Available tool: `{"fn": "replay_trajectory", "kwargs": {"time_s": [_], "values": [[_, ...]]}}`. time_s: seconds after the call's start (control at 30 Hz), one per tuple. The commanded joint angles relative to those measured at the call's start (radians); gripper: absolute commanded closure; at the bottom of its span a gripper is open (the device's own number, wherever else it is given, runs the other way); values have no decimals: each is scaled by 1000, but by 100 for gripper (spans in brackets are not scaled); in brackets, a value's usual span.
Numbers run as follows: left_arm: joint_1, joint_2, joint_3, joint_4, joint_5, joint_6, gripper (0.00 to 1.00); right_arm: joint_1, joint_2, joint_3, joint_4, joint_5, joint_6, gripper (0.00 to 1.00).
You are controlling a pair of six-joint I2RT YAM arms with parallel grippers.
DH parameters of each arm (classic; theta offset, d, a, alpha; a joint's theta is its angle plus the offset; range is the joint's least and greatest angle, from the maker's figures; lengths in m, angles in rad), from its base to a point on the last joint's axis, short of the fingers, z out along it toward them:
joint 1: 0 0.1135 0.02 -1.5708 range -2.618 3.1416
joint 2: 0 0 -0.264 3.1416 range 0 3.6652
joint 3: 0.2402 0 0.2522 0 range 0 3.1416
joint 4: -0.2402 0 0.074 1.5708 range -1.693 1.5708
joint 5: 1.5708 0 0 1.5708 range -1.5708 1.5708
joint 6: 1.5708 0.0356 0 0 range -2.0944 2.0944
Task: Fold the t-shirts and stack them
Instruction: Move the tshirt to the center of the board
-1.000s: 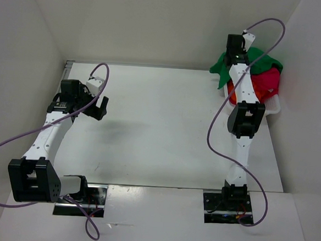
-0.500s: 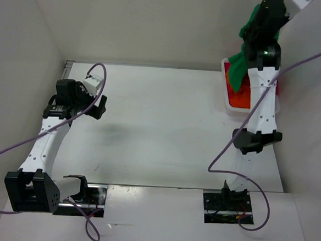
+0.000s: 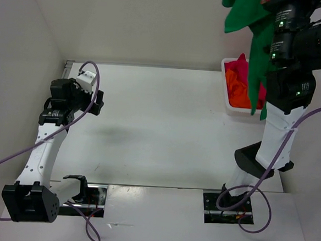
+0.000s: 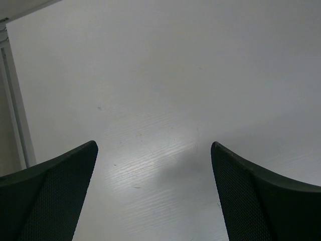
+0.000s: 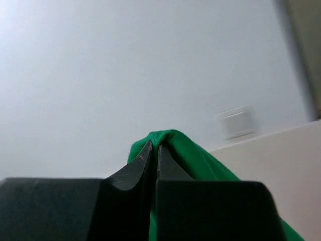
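Green cloth is what matters now: the green t-shirt hangs from my right gripper, high over the far right corner of the worktop. The jaws are pinched tight on a fold of it, as the right wrist view shows, with cloth bulging out just past the tips. The shirt's long axis runs straight down, and from the top camera its lower end dangles in front of the white basket — whether it still brushes the rim I cannot tell.

In the basket lie the orange t-shirt and, behind it, the magenta-red t-shirt, both crumpled.

My left gripper is spread wide and holds nothing, hovering near the left edge — well apart from the shirt. Bare worktop lies left of and nearer than the hanging shirt, so I judge the carry goes that way, and the right arm has to do it.
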Motion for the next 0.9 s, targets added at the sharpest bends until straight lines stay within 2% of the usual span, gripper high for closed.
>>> {"fn": "replay_trajectory", "kwargs": {"time_s": [0.0, 0.1, 0.23, 0.33, 0.37, 0.4, 0.47, 0.5, 0.53, 0.6, 0.63, 0.73, 0.87], "values": [[9, -5, 63, 56, -43, -51, 0, 158, 34, -69, 30, -201, 63, 100], [9, 24, 135, 29, -63, -31, 0, 227, 76, -132, 16, -201, 98, 100], [20, 35, 210, -19, -74, 6, 0, 237, 101, -210, -35, -125, 150, 98], [31, 35, 235, -50, -85, 46, 0, 237, 75, -319, -58, -90, 136, 77], [31, 35, 245, -60, -95, 55, 0, 228, 39, -418, -58, -89, 126, 60], [31, 35, 245, -60, -95, 70, 0, 228, 16, -476, -58, -109, 117, 46], [40, 35, 233, -73, -82, 95, 0, 197, -69, -658, -30, -152, 117, 31], [40, 35, 217, -92, -45, 125, 0, 186, -103, -726, 6, -164, 117, 28], [40, 25, 206, -93, -30, 138, 0, 175, -139, -869, 34, -180, 117, 26], [40, 25, 163, -116, -16, 147, 0, 154, -259, -1020, 101, -204, 117, 24], [40, 25, 146, -116, 0, 147, 0, 154, -325, -1157, 164, -204, 127, 24], [29, 55, 80, -116, 9, 168, 0, 154, -353, -1324, 181, -192, 153, 25], [-32, 108, 28, -157, 64, 190, 0, 154, -279, -1427, 63, -192, 251, 26]]}}
